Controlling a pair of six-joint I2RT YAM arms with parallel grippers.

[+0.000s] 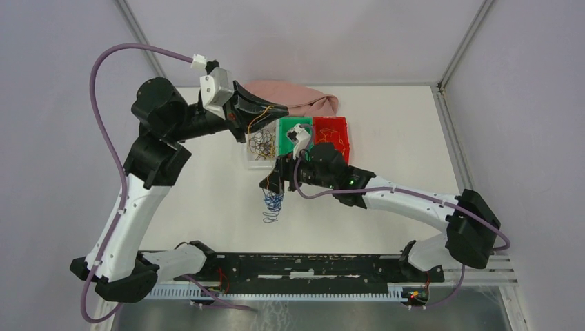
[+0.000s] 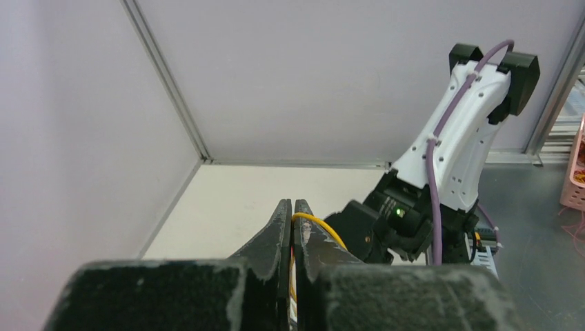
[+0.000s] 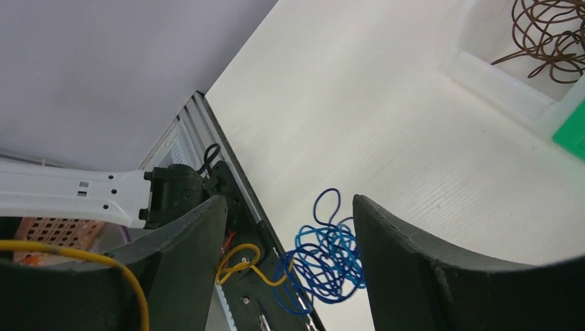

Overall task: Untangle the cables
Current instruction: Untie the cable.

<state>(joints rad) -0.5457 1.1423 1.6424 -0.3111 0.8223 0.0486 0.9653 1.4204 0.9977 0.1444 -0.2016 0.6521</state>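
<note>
At the near edge of the table (image 1: 207,207) runs a black rail (image 1: 310,265), and both arms are fixed there. The right arm (image 1: 414,200) starts at the right corner, bends, and lies low across the table toward the middle. The right gripper (image 3: 288,200) points nearly level, with its two fingers spread wide apart. The blue wires (image 1: 272,204) hang in the air in a curly bundle, right by it, and show between the two fingers in the wrist view. A small yellow loop (image 3: 238,265) is hooked into the blue bundle. The left arm (image 1: 138,207) goes up the left side, bends at the elbow, and reaches toward the far middle. Past the blue bundle sit three bins in a row: a clear bin (image 1: 256,160) with the brown wires (image 1: 262,143) in it, then a green bin (image 1: 286,125), then a red bin (image 1: 331,127). Above the clear bin, the left gripper (image 2: 293,203) has its fingers pressed together, pinching a yellow wire (image 2: 321,226) that hangs down toward the brown ones. Behind the bins lies a pink cloth (image 1: 303,96). Plain pale walls (image 1: 310,34) stand around the table.
</note>
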